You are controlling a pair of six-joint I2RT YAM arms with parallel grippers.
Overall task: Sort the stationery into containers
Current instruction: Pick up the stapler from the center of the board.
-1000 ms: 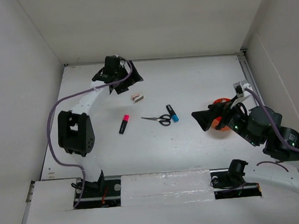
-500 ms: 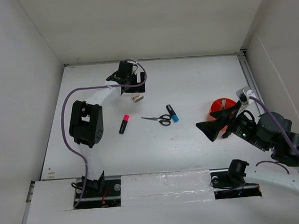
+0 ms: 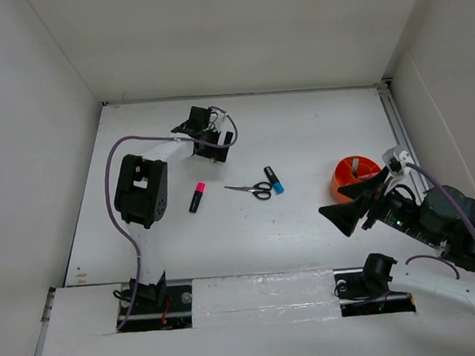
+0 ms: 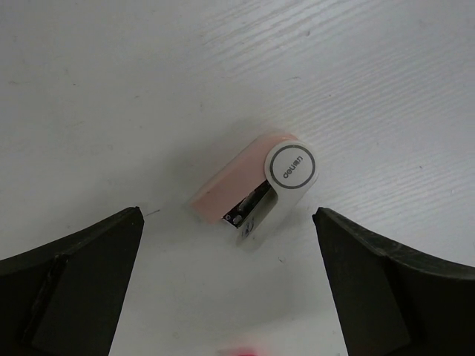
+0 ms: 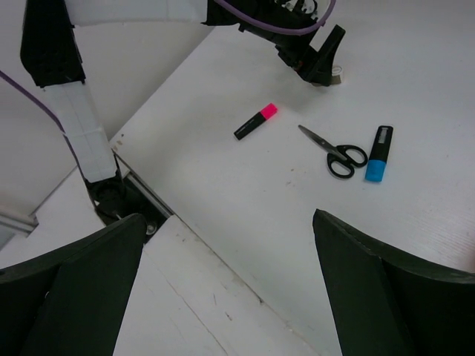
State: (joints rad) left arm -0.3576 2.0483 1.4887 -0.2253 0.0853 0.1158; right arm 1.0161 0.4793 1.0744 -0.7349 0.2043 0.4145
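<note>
My left gripper (image 3: 217, 145) is open and hangs right over a small pink-and-white stapler-like item (image 4: 256, 189), which lies on the table between its fingers (image 4: 74, 285) but a little ahead of the tips. That item is hidden under the gripper in the top view. The pink-capped marker (image 3: 196, 197), black-handled scissors (image 3: 251, 190) and blue-capped marker (image 3: 273, 179) lie mid-table, and all three show in the right wrist view, the scissors (image 5: 334, 150) among them. The orange cup (image 3: 354, 173) stands at the right. My right gripper (image 3: 345, 205) is open, empty, raised in front of the cup.
White walls close in the table on the left, back and right. A metal rail (image 3: 399, 130) runs along the right edge. The raised white front ledge (image 5: 223, 297) lies along the table's near edge. The left arm's purple cable (image 3: 111, 179) loops beside its elbow.
My left gripper has moved down over the pink-and-white item, covering it in the top view. My right gripper has drawn back toward the near edge, uncovering the orange cup.
</note>
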